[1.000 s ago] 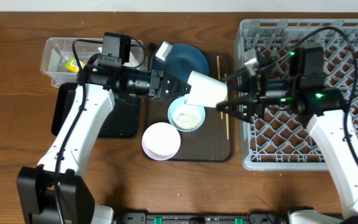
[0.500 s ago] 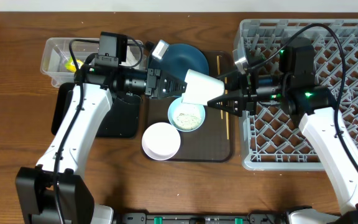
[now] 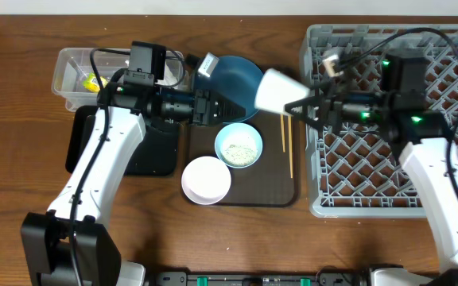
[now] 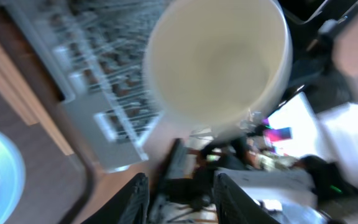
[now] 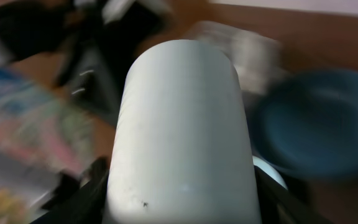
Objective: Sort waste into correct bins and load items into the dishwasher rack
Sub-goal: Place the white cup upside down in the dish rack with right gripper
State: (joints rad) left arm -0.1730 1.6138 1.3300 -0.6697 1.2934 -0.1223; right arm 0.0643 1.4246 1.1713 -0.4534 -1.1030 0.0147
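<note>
Right hand (image 3: 302, 106) pinching the one cup (image 3: 275, 89), in the air beside rack (image 3: 388, 195); left hand (image 4: 180, 183) spread, clear of cup.
Tray (image 3: 273, 187) carries two bowls, blue (image 3: 239, 146) and white (image 3: 206, 179), one dish (image 3: 241, 75), two chopsticks (image 3: 290, 155).

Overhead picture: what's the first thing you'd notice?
The white cup stands out most. It is tipped sideways in the right tool, between the dark blue dish and the grey dishwasher rack. Below it, a light blue bowl holding rice grains sits beside a white bowl on the brown tray.
</note>
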